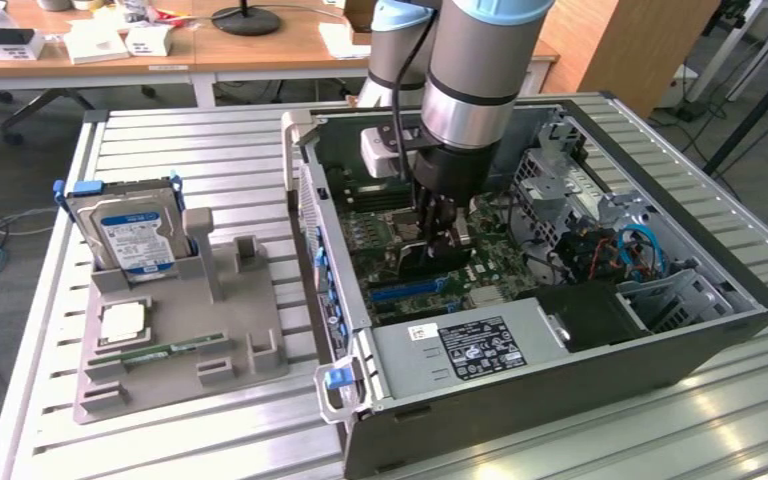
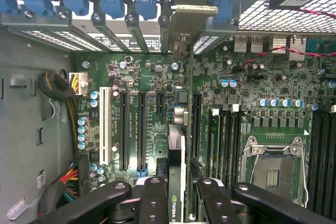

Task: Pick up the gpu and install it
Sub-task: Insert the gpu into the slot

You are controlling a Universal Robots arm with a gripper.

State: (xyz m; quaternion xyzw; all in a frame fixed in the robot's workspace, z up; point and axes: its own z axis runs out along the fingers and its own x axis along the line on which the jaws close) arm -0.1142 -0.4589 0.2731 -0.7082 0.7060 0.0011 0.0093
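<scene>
Pinching gpu (image 2: 178,148) edge-on inside hand (image 2: 180,195)

computer case (image 1: 584,400): one is counted.
gpu (image 2: 176,182): one is counted.
hard drive (image 1: 128,232): one is counted.
memory stick (image 1: 157,354): one is counted.
processor chip (image 1: 123,320): one is counted.
end effector (image 1: 438,240): one is counted.

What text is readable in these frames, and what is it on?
"NVIDIA": on the gpu, gripped in the hand.
Drive, blue label: print too small to read.
Power supply, label: too small to read.
Motherboard, white markings: too small to read.
</scene>
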